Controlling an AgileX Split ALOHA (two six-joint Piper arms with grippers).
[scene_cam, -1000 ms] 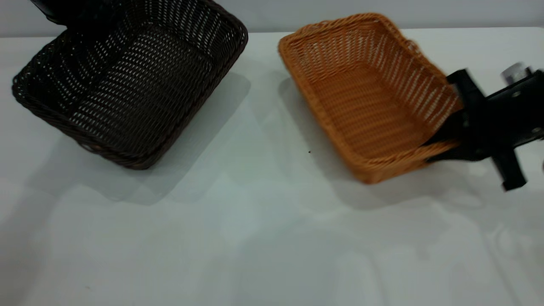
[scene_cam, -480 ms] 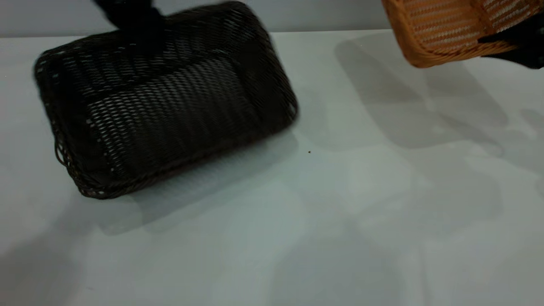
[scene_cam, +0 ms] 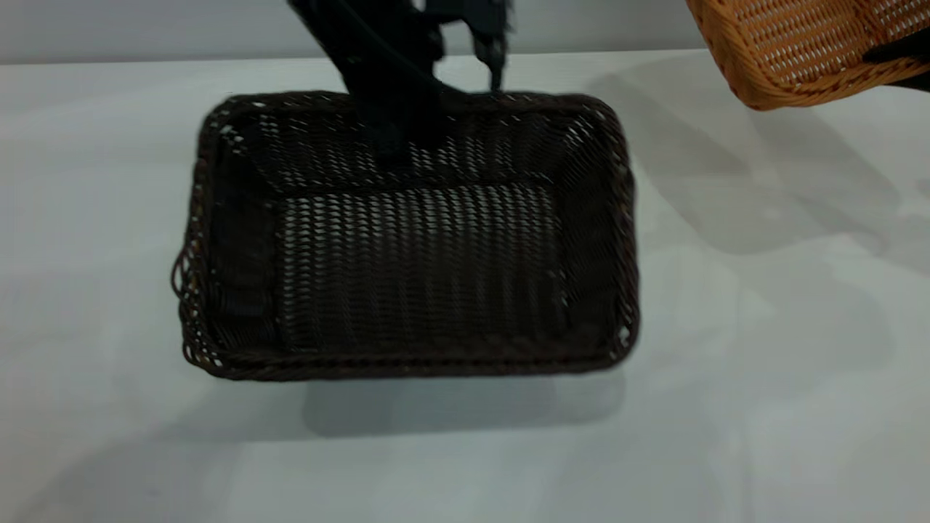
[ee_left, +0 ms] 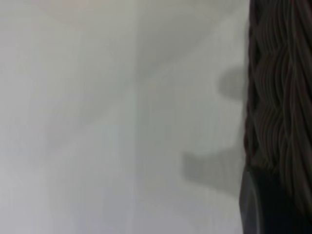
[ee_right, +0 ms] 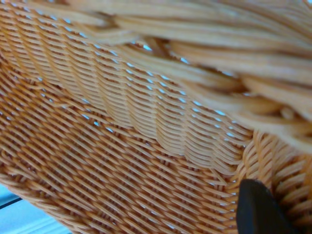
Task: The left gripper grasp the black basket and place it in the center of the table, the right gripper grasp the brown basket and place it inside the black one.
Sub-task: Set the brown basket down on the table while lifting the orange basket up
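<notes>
The black basket [scene_cam: 414, 261] hangs level just above the middle of the table [scene_cam: 109, 181], with a shadow under its near edge. My left gripper [scene_cam: 418, 109] comes down from the far side and is shut on the basket's far rim. In the left wrist view the dark woven wall [ee_left: 280, 97] fills one side, with one of the fingers [ee_left: 261, 204] against it. The brown basket [scene_cam: 792, 51] hangs in the air at the far right, tilted. My right gripper [scene_cam: 899, 57] is shut on its rim. The right wrist view shows its orange weave [ee_right: 122, 122] and one of the fingers [ee_right: 258, 209].
The pale wall runs behind the table's far edge [scene_cam: 145, 62]. The baskets' shadows fall on the tabletop to the right of the black basket. Nothing stands on the table.
The black basket has swung from the left to the table's middle and turned level, open side up. The brown basket stays lifted at the top right, shifted slightly right.
</notes>
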